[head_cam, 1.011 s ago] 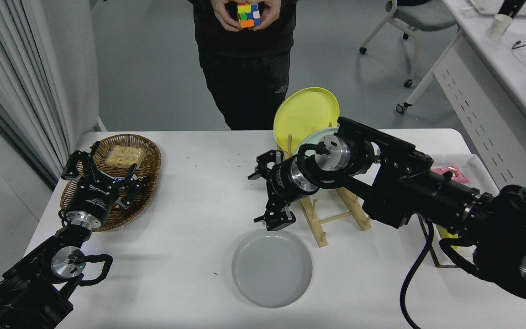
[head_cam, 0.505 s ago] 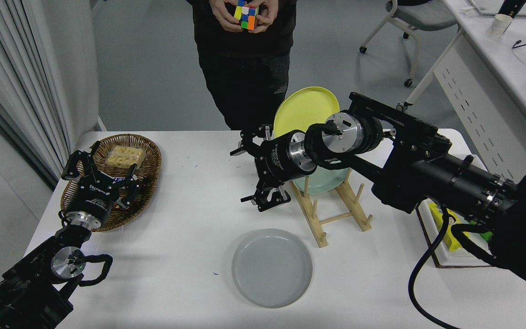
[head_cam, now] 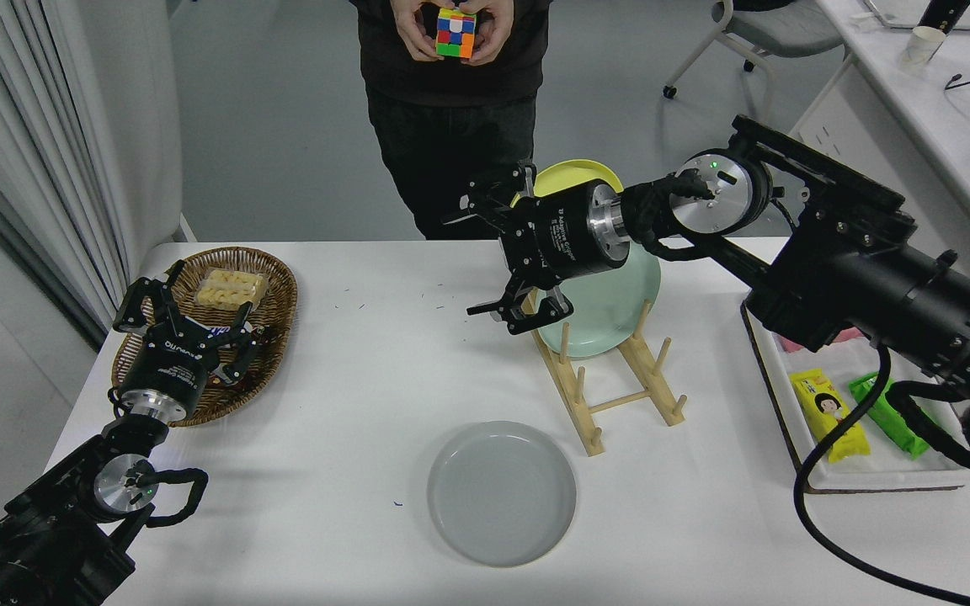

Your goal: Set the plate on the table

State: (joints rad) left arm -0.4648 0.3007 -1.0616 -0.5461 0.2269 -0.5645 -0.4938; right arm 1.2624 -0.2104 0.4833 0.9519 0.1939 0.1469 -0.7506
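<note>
The pale grey plate lies flat on the white table, near the front edge and just in front of the wooden rack. My right gripper hangs open and empty high above the table, behind the plate and to the left of the rack's plates. The right arm reaches in from the right edge. Over the wicker basket at the left, my left gripper stays parked, its fingers spread open.
A wooden plate rack holds a mint-green plate and, behind it, a yellow plate. A wicker basket with a snack pack sits at the left. A white tray with snack packets is at the right. A person stands behind the table, turning a colour cube.
My right gripper has risen from just above the grey plate's far rim, up past the rack. The plate has stayed flat on the table.
</note>
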